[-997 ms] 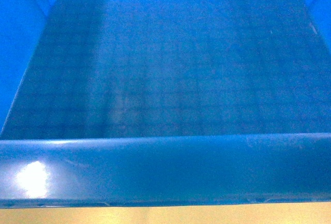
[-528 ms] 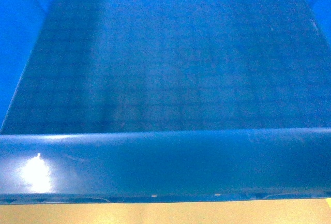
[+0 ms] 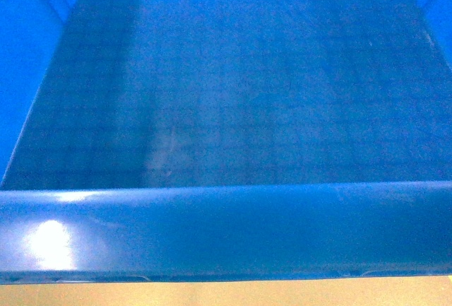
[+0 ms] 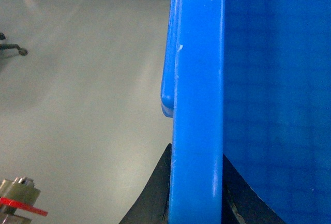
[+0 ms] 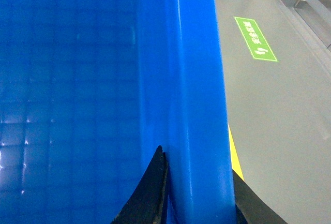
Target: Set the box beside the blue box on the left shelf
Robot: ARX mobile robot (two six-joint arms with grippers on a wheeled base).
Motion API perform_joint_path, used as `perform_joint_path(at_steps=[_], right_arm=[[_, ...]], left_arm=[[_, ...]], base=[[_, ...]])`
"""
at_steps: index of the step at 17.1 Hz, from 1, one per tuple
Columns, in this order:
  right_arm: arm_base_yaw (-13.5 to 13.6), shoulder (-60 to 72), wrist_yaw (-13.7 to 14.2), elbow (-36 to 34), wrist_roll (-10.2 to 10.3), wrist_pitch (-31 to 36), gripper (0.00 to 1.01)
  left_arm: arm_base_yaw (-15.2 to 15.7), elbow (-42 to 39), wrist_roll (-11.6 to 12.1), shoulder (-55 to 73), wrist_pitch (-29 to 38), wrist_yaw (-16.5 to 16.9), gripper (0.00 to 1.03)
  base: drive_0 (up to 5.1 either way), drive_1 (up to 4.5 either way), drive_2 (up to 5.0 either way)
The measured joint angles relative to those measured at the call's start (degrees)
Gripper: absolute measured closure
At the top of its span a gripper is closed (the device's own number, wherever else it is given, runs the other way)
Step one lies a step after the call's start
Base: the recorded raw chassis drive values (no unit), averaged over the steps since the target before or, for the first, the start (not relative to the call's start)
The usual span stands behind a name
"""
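From the head camera, the box (image 3: 233, 87) fills nearly the whole view: a large bright-blue plastic crate seen from above, its empty floor faintly gridded, its thick near rim running across the bottom of the picture, with a thin strip of tan floor (image 3: 226, 295) below it. Neither gripper shows here, and no shelf is visible in any view. In the left wrist view, the left gripper (image 4: 196, 203) straddles the crate's left wall — one dark finger outside the rolled rim, one inside — so it is clamped on the box, whose wall runs straight up and away from the fingers; grey floor (image 4: 83, 94) lies far below to the outside, which suggests the crate is lifted. In the right wrist view, the right gripper (image 5: 199, 198) pinches the opposite wall the same way, the crate's interior lying to its inner side and grey floor with a green floor sign (image 5: 255, 39) to its outer side. The crate looks stiff and, being empty, probably fairly light, but bulky and smooth — likely to slip or tilt unless both rims are held evenly.
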Motion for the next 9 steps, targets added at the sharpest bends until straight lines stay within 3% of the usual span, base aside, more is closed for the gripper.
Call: perform_joint_path(at_steps=[9], right_arm=[[-0.04, 0.02, -0.04, 0.02, 0.0, -0.04, 0.85]], left_arm=[[0.0, 0.0, 0.02, 0.04, 0.04, 0.0, 0.92]], base=[[0.1, 4.14, -4.0]])
